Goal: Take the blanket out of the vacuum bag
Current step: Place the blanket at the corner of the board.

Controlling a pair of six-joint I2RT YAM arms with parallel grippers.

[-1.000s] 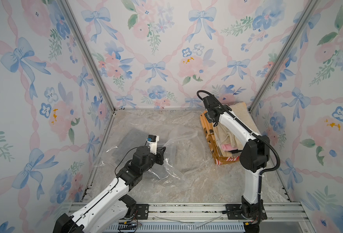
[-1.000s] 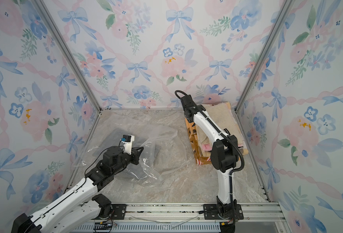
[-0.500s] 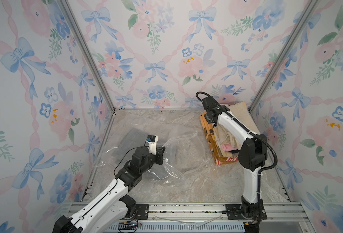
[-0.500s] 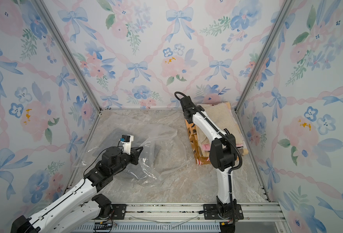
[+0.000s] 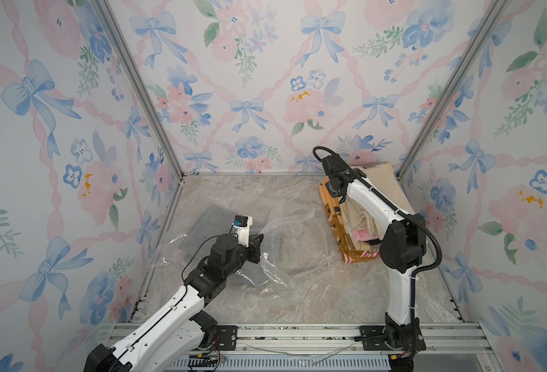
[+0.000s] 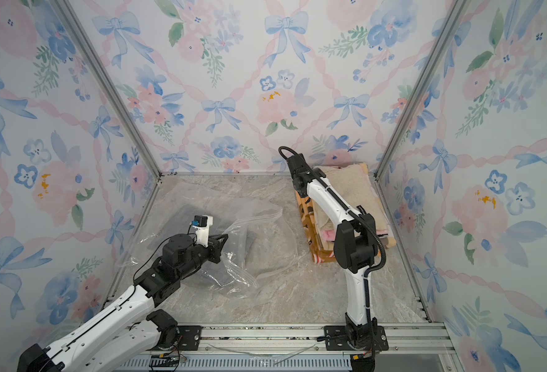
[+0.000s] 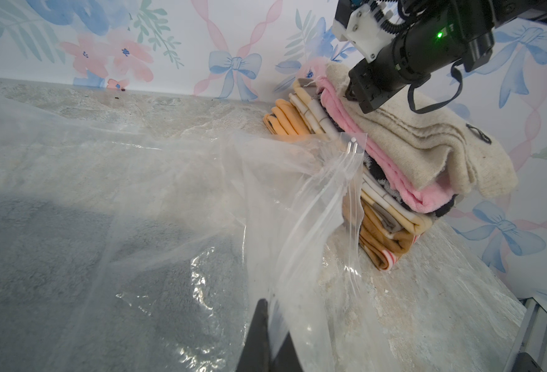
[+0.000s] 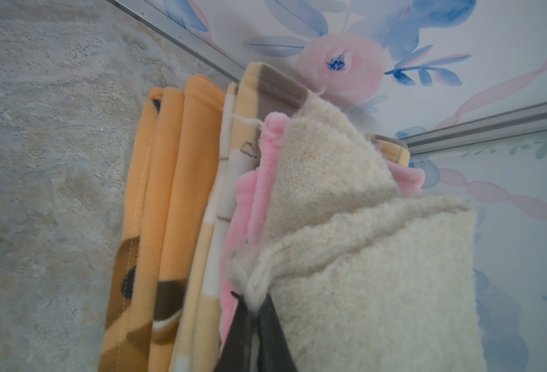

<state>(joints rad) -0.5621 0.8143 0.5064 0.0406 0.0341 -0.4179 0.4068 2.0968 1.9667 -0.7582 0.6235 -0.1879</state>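
One crinkly vacuum bag point(image 7: 298, 209) holding one fuzzy grey blanket point(image 7: 72, 257) is pinched by the left gripper point(image 7: 270, 341); beside it, one woolly cream blanket point(image 8: 378, 290) by the right gripper point(image 8: 254, 315).

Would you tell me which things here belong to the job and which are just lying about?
Job: vacuum bag, grey blanket inside it, left gripper pinching the bag.
Lying about: stack of folded blankets; right gripper shut on its cream blanket.
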